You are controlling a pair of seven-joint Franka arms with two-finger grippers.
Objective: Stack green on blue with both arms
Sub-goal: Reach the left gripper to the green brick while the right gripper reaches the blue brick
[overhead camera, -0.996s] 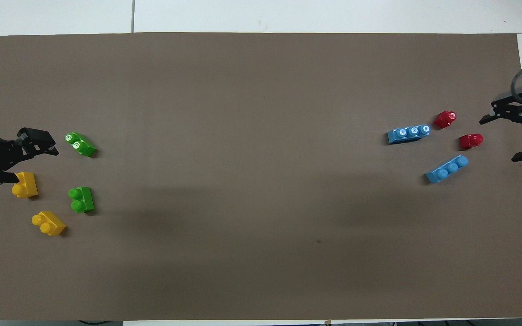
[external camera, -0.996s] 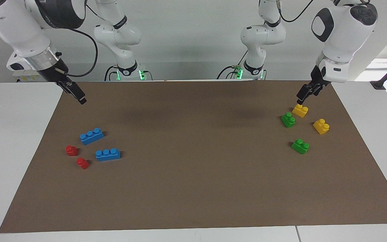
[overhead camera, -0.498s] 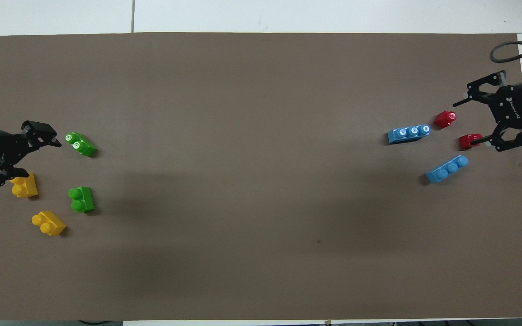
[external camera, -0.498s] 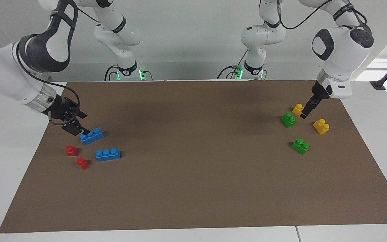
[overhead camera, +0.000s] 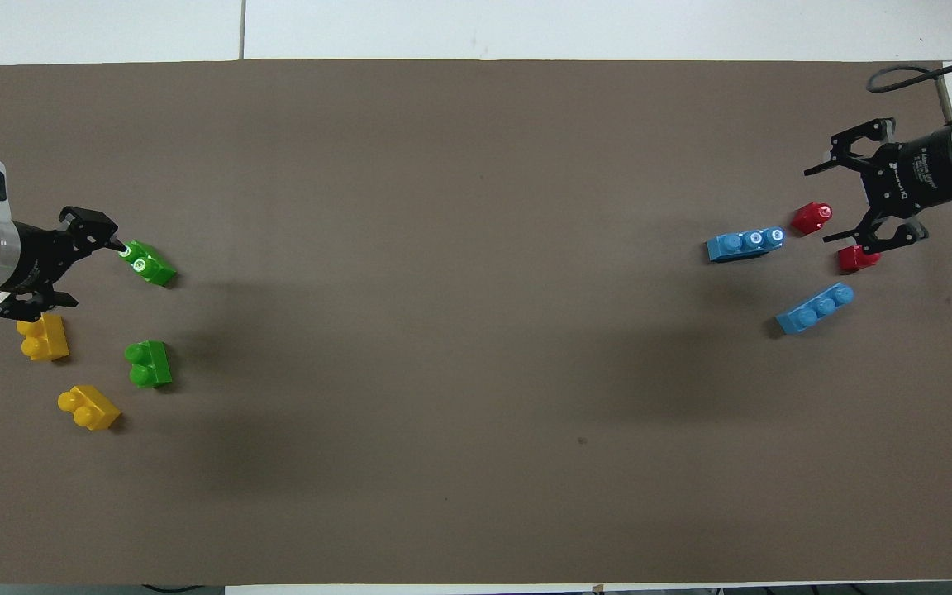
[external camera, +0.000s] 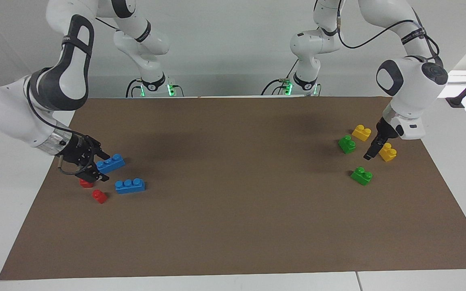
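Two green bricks lie at the left arm's end: one [external camera: 346, 144] [overhead camera: 148, 364] nearer to the robots, the other [external camera: 361, 176] [overhead camera: 147, 264] farther out. My left gripper [external camera: 371, 152] [overhead camera: 89, 271] hangs open, well above the mat, one fingertip by the farther green brick's end. Two long blue bricks [external camera: 110, 163] [external camera: 130, 186] [overhead camera: 815, 307] [overhead camera: 744, 245] lie at the right arm's end. My right gripper [external camera: 102, 166] [overhead camera: 817, 207] is open and holds nothing. It hangs well above the red bricks beside the blue ones.
Two yellow bricks [external camera: 361, 132] [external camera: 387, 152] [overhead camera: 45, 337] [overhead camera: 89, 407] sit close to the green ones and the left gripper. Two small red bricks [external camera: 99, 196] [overhead camera: 811, 217] [overhead camera: 856, 258] lie by the blue ones, one partly hidden by the right gripper. A brown mat [external camera: 233, 182] covers the table.
Both arms have swung down and out over the mat. The right gripper came from the table's edge to the blue and red bricks. The left gripper moved past the yellow brick toward the farther green one.
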